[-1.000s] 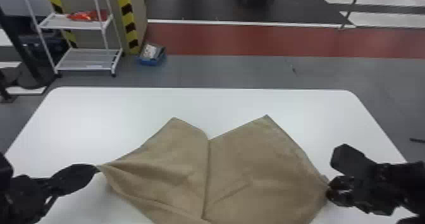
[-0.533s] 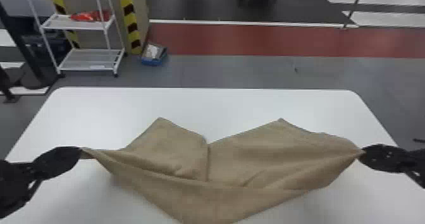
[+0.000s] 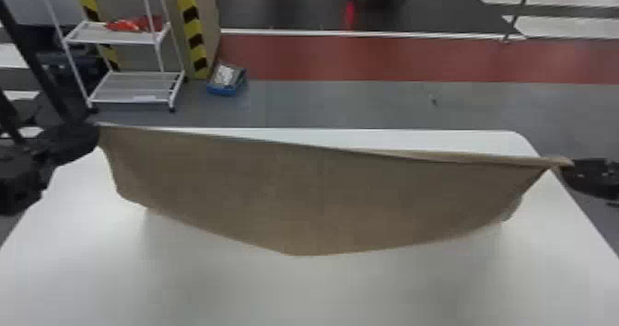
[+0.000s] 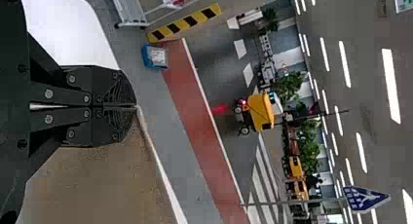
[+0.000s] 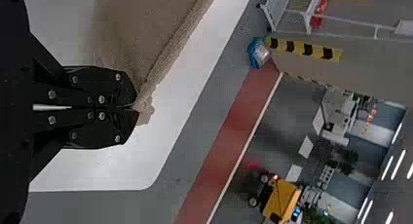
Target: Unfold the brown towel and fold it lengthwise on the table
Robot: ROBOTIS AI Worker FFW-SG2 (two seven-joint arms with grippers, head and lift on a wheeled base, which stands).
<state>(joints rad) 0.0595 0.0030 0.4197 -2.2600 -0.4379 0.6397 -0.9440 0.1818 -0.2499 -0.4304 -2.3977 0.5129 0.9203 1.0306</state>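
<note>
Bright ceiling lights (image 4: 391,85) glow overhead, and the towel (image 3: 304,200) softly shades the white table (image 3: 299,293).

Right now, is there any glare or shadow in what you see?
Head view: faint shadow on the white, round-cornered table below the brown cloth towel, and a red glow on the dark floor; left wrist view: white ceiling strip lights glare; right wrist view: likewise.

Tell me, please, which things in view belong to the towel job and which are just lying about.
Job: brown towel, left gripper, right gripper, white table.
Lying about: red item on the white rack, blue box on the floor.
</note>
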